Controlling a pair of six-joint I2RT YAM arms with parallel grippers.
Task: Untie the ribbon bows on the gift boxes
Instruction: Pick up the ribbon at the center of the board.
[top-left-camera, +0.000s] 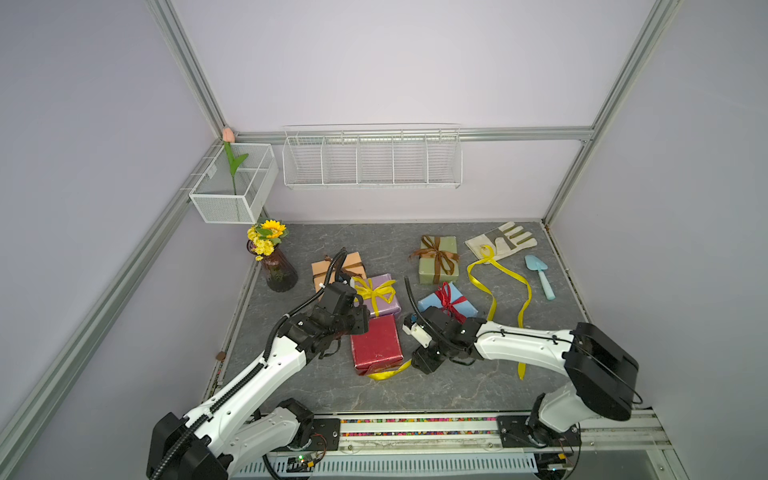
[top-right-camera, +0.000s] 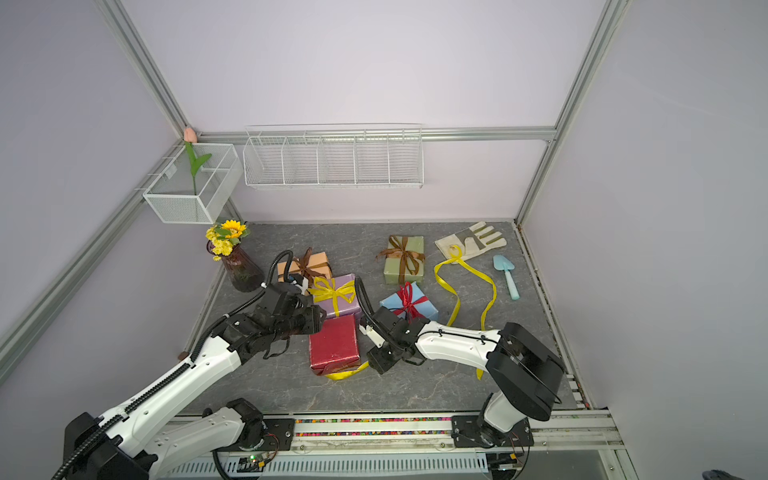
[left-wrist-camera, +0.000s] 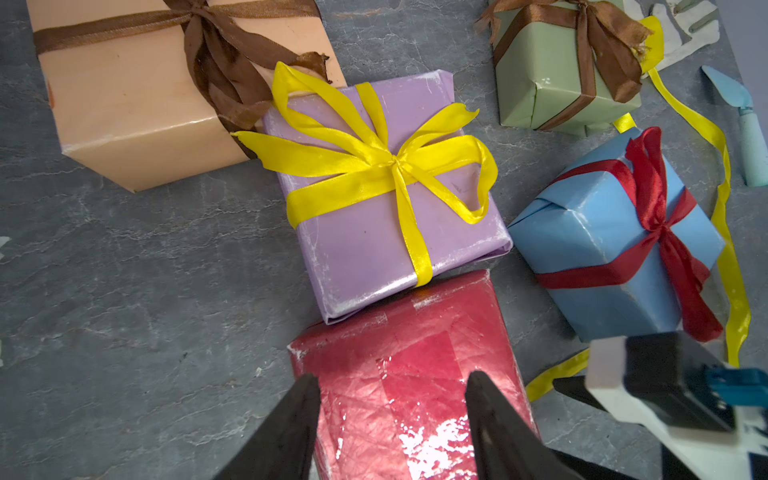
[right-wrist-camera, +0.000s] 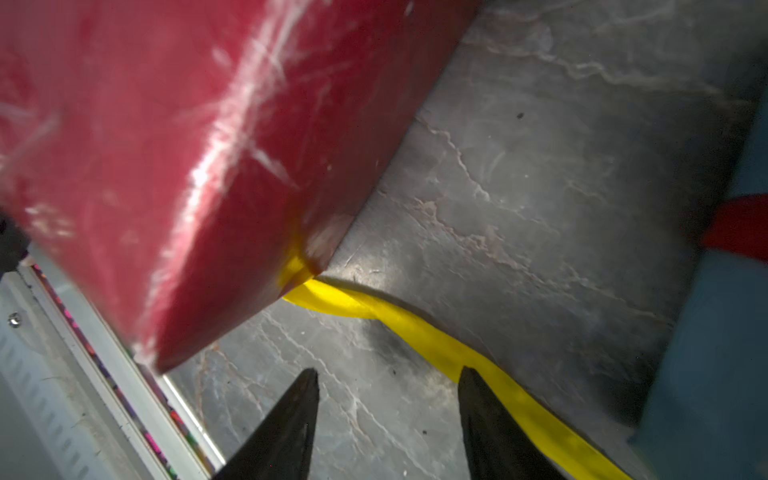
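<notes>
The red gift box (top-left-camera: 376, 345) lies near the front with no ribbon over its top. My left gripper (left-wrist-camera: 390, 376) is open above the box's left part (left-wrist-camera: 399, 374), its top showing between the fingers. My right gripper (right-wrist-camera: 388, 374) is open low over the floor by the box's front right corner (right-wrist-camera: 307, 257). A loose yellow ribbon (right-wrist-camera: 436, 349) runs out from under that corner and passes beneath one fingertip. The lilac box (left-wrist-camera: 374, 257) carries a tied yellow bow (left-wrist-camera: 390, 162). The light blue box (top-left-camera: 449, 305) has a red bow. Brown bows sit on the olive box (top-left-camera: 438, 259) and the tan-orange box (top-left-camera: 336, 266).
The loose yellow ribbon (top-left-camera: 498, 266) trails across the floor at the right towards a work glove (top-left-camera: 500, 241). A blue trowel (top-left-camera: 540, 274) lies by the right wall, a vase of yellow flowers (top-left-camera: 278, 270) at the left. White wire baskets (top-left-camera: 372, 160) hang on the back wall.
</notes>
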